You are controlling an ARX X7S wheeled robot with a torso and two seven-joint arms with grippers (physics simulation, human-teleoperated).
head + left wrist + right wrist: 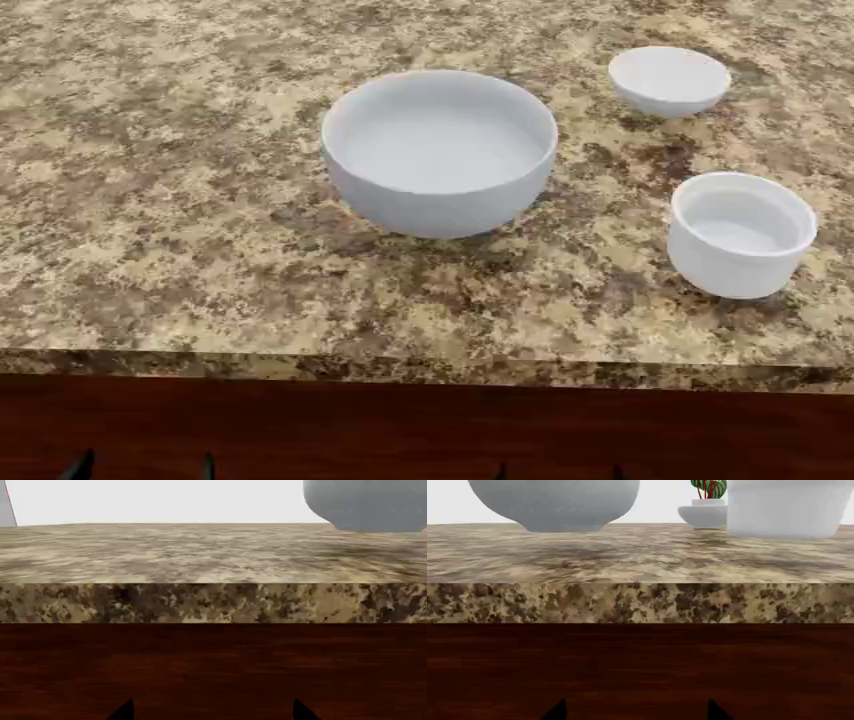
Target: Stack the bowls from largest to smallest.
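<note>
Three white bowls stand apart on the granite counter [160, 200]. The large round bowl [438, 150] is in the middle. The small shallow bowl [669, 80] is behind it to the right. The deep cup-like bowl [739, 233] is near the front right. Both grippers hang low in front of the counter's wooden face, below its edge. My left gripper [144, 467] and my right gripper [558, 471] show only dark fingertips, spread apart and empty. The left wrist view shows the large bowl [365, 505]. The right wrist view shows the large bowl [554, 502], the cup-like bowl [790, 507] and the shallow bowl [702, 516].
A dark red wooden cabinet front [427, 430] lies under the counter's thick front edge [427, 370]. A red-and-green plant [708, 489] shows far behind the shallow bowl in the right wrist view.
</note>
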